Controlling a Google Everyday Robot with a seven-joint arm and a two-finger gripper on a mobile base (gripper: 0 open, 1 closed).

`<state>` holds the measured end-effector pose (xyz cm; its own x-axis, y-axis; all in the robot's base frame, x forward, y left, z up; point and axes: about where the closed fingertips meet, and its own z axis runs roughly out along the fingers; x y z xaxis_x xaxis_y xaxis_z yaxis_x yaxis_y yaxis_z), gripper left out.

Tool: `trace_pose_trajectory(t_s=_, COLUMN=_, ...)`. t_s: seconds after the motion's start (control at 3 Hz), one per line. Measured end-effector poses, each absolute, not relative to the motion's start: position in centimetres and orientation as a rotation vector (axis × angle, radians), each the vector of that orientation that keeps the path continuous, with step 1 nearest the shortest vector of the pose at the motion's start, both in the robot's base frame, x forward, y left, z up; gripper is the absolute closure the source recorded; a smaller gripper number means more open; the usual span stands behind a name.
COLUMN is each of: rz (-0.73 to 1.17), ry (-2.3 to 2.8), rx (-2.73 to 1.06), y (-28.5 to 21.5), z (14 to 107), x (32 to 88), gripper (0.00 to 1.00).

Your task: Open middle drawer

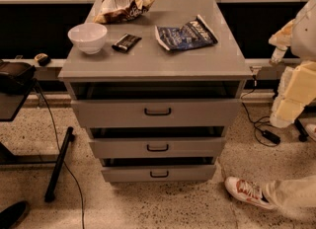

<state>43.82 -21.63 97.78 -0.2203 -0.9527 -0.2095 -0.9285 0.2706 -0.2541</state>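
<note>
The grey cabinet [148, 60] has three drawers, each with a black bar handle. The middle drawer [123, 148] has a low flat front and its handle [157, 147] is at centre; a dark gap shows above its front. The taller top drawer [108, 113] and the bottom drawer [128, 174] also show dark gaps above them. My arm [296, 90] is at the right edge of the view, cream and white. My gripper [278, 54] hangs there, beside the cabinet's right side and well apart from every handle.
On the cabinet top lie a white bowl [87, 37], a brown chip bag [126, 4], a black bar [126, 42] and a blue snack bag [186, 34]. A person's red-and-white sneaker [247, 191] is at the lower right. A black stand [58, 165] and cables are on the left.
</note>
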Motion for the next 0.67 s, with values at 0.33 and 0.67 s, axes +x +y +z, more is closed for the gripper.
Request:
trace_pose_trajectory(t_s=0.33, rz=-0.127, ry=2.238, rx=-1.705, y=-22.4, z=96.0, x=43.1, gripper=0.0)
trace_pose_trajectory(t_s=0.67, rz=-0.112, ry=2.254, rx=-1.719, y=-22.5, z=94.2, x=42.8, gripper=0.0)
